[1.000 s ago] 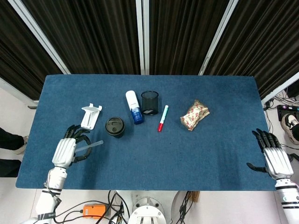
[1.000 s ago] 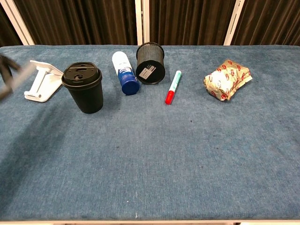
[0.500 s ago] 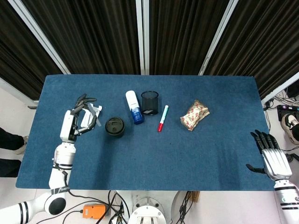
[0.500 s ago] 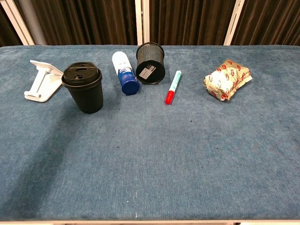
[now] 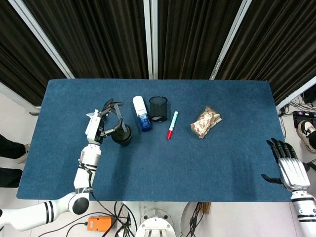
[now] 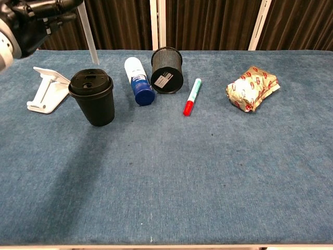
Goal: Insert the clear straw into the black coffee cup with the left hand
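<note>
The black coffee cup (image 6: pixel 94 100) stands upright with its lid on, left of the table's middle, and shows from above in the head view (image 5: pixel 122 135). My left hand (image 6: pixel 30 20) hovers above and to the left of it, pinching the clear straw (image 6: pixel 88 37). The straw hangs nearly upright, and its lower tip sits just above the back of the lid. In the head view the left hand (image 5: pixel 105 122) is right beside the cup. My right hand (image 5: pixel 291 169) is open, fingers spread, off the table's near right corner.
A white stand (image 6: pixel 46 89) lies left of the cup. Right of the cup are a blue-and-white bottle (image 6: pixel 138 80) lying down, a black mesh pen holder (image 6: pixel 166 70), a red-and-green marker (image 6: pixel 192 97) and a snack packet (image 6: pixel 253 87).
My left hand has carried the straw from the table's near left up and rightward to just above the cup, turning it nearly upright. The right hand has barely moved.
</note>
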### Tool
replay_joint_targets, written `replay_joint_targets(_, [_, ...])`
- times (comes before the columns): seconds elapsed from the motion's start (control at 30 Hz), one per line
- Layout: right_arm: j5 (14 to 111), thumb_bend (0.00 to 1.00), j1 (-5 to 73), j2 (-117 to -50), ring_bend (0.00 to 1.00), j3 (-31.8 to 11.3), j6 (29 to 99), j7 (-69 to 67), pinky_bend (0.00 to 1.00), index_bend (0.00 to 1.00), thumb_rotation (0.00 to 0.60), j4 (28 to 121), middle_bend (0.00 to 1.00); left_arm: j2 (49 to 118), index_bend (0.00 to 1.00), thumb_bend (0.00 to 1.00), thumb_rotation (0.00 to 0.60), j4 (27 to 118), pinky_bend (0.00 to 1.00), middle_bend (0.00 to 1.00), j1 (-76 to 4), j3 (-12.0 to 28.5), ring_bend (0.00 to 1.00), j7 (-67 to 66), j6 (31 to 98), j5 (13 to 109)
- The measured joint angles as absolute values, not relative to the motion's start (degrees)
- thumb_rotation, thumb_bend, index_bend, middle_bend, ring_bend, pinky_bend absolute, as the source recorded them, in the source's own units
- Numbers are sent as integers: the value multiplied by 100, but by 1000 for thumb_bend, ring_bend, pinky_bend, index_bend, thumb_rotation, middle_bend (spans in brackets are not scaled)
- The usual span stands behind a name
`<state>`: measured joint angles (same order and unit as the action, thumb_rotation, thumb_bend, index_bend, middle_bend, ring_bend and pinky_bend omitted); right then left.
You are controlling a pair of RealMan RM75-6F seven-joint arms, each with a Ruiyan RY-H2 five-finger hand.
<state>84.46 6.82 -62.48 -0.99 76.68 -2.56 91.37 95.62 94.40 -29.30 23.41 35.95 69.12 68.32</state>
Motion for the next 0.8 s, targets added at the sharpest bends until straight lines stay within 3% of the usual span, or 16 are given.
replay_joint_targets(0.8, [8402, 222, 707, -6285, 0, -120, 7623, -296, 25, 0, 600, 9100, 67, 9586, 606, 420, 600, 9073, 0, 256, -2739, 1992, 16, 3577, 6881, 6979])
